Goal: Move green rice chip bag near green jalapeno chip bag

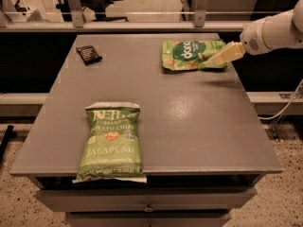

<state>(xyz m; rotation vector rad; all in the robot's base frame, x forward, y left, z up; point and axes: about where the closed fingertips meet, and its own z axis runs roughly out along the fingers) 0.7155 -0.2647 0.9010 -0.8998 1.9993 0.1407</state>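
Observation:
The green rice chip bag, a glossy bright green pouch with a dark round logo, lies flat at the far right of the grey table. The green jalapeno chip bag, a larger matte light green bag printed JALAPENO, lies at the front left, near the table's front edge. My gripper comes in from the right on a white arm. Its cream-coloured fingertips are at the rice chip bag's right end, low over the table. The two bags lie far apart.
A small dark wrapped snack lies at the far left of the table. Drawers sit under the front edge. A railing and a chair base stand behind the table. A cable hangs at the right.

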